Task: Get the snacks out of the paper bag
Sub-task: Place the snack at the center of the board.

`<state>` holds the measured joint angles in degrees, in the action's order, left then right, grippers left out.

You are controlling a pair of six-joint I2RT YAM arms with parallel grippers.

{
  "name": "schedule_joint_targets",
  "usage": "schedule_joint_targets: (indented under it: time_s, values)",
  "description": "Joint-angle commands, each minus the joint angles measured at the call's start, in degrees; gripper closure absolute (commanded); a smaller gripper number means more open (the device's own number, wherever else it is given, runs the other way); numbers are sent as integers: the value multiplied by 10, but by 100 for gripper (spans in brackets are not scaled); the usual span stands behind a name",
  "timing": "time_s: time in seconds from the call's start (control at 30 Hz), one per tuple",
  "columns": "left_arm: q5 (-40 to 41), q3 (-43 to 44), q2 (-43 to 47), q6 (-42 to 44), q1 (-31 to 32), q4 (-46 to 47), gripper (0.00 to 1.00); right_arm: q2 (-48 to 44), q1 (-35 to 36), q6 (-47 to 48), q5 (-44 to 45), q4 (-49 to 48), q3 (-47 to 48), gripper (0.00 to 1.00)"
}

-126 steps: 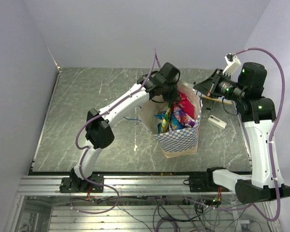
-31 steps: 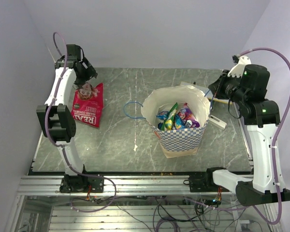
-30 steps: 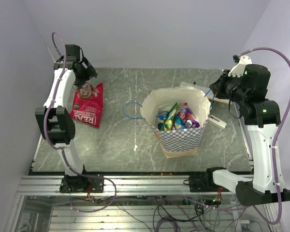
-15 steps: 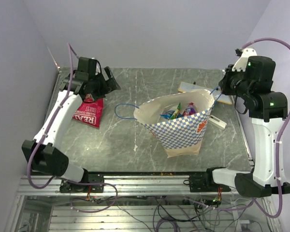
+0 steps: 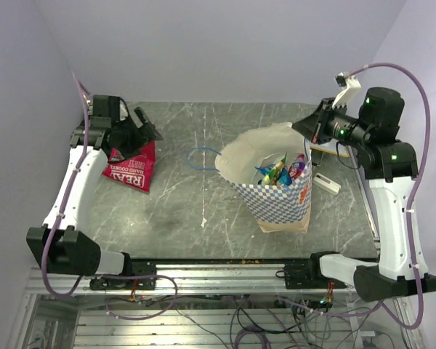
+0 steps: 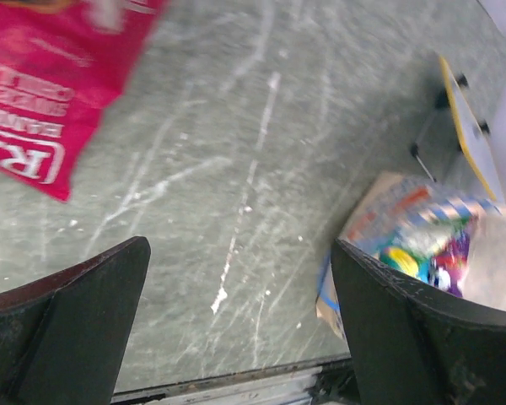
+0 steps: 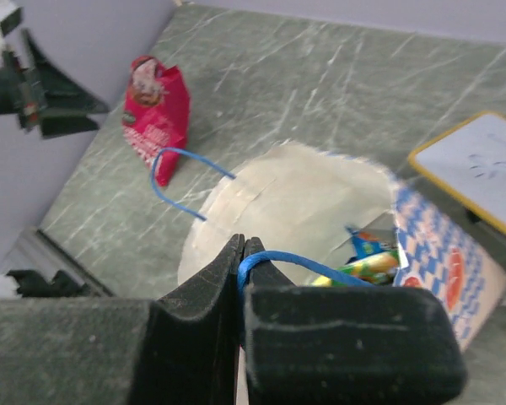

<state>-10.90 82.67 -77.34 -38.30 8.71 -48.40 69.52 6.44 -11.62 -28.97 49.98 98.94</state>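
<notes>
- Right wrist view: the right claw (image 7: 241, 251) is pinched shut on a thin blue cord handle (image 7: 278, 255) of the paper bag (image 7: 295, 198). The bag stands tilted just below and ahead of this claw, mouth open.
- Most snacks (image 5: 282, 171) sit inside the bag, beneath that claw. The red packet (image 5: 131, 166) lies on the worktop (image 5: 189, 211) just below the left claw (image 5: 147, 127), whose jaws are spread wide and empty.
- Risk: the cord is thin (paper tears easily too), so a hard pull could slip or rip it.
- Risk: the leaning bag may topple, spilling packets toward the small white block (image 5: 325, 183).
</notes>
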Motion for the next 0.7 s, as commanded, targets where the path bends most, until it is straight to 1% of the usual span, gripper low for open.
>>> schedule_joint_targets:
  time_s: [0.0, 0.07, 0.13, 0.23, 0.4, 0.5, 0.57, 0.67]
  values:
    - [-30, -26, -32, -19, -77, 49, 1, -51, 1, -78, -107, -127, -62, 100]
    - [8, -6, -62, -24, -97, 58, 1, -48, 1, -91, -123, -124, -63, 100]
    - [15, -1, -98, -38, -117, 90, 1, -41, 1, -92, -137, -115, -59, 100]
    - [28, 7, -157, -46, -130, 149, 1, -31, 1, -90, -138, -101, -46, 100]
    - [31, 104, -307, -31, -136, 159, 0, -10, 2, -116, -155, -118, -24, 100]
    - [9, 165, -391, -29, -137, 166, 1, -8, 1, -139, -168, -151, -34, 100]
    - [1, 189, -435, -18, -135, 187, 0, -1, 1, -136, -173, -147, -31, 100]
    - [-9, 245, -488, -6, -137, 148, 0, 16, 2, -124, -166, -121, -11, 100]
